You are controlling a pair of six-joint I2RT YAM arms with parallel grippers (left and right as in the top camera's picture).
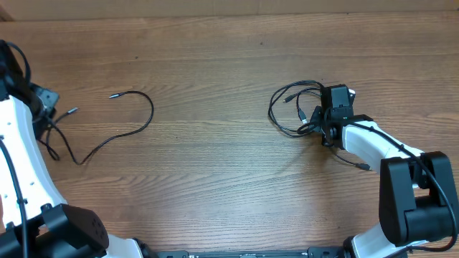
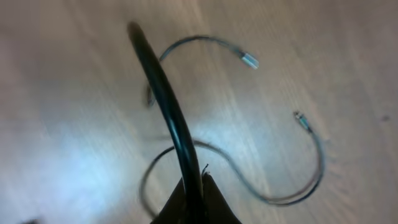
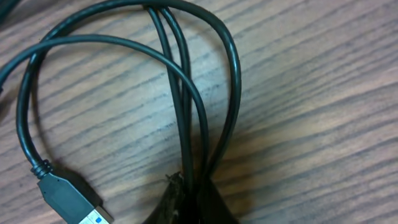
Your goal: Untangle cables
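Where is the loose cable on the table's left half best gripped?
Probably grip the loose cable at its wide bend, coming straight down from above: there it lies flat on the table, well apart from its plug ends and other cords.

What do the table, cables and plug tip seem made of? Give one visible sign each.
Table: wood or wood-look laminate, matte; grain lines.
Cables: black plastic or rubber sheath, slight sheen; smooth, bends in loops.
Plug tip: probably metal; silvery glint.
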